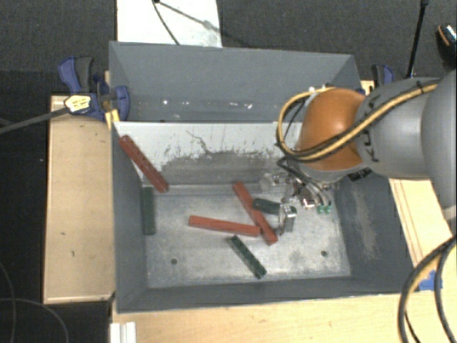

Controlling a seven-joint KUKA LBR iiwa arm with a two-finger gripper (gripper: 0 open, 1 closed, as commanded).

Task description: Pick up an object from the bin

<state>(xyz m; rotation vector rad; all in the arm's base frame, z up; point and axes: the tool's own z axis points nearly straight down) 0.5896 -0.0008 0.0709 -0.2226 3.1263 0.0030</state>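
My gripper (pixel 288 213) is low in the bin's right half, under the arm's orange cover. It sits at the lower right end of a red-brown bar (pixel 251 209) that lies slantwise on the floor. A short dark green piece (pixel 265 205) rests against that bar just left of the gripper. Whether either one is held I cannot tell. A second red-brown bar (pixel 223 225) lies nearly level to the left, its right end meeting the slanted one. A dark green bar (pixel 247 256) lies slantwise below them.
Another red-brown bar (pixel 143 164) leans along the left wall. Below it a dark green bar (pixel 148 210) lies by the left wall. The arm and its cables fill the right side above the bin.
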